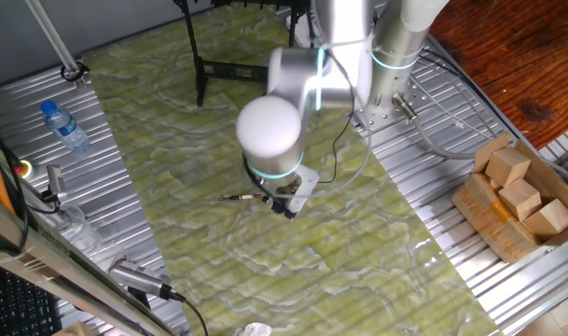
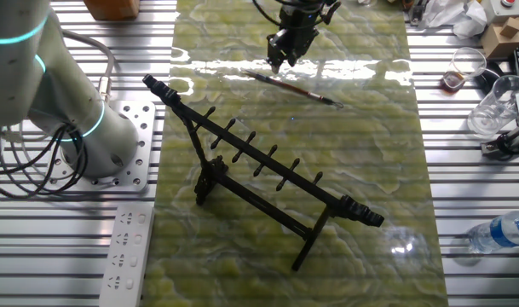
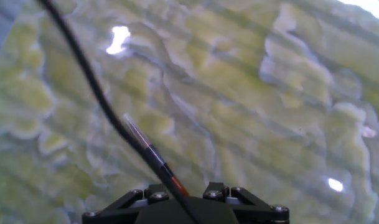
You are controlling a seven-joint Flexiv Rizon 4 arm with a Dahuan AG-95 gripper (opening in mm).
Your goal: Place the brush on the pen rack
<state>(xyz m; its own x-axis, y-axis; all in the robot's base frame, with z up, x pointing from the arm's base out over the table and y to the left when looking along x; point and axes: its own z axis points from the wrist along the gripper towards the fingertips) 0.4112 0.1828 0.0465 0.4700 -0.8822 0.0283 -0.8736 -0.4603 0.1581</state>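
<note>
Brush (image 2: 291, 86) flat on mat, gripper (image 2: 279, 58) angled low above it, jaw opening unclear

Brush (image 2: 291, 86) lies on mat (image 2: 361, 170), well apart from pen rack (image 2: 268, 175).

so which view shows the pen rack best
The other fixed view: the whole pen rack shows there, crossbar, pegs and legs, on the green mat. One fixed view catches only its lower part at the top edge. The hand view shows none of it.
</note>
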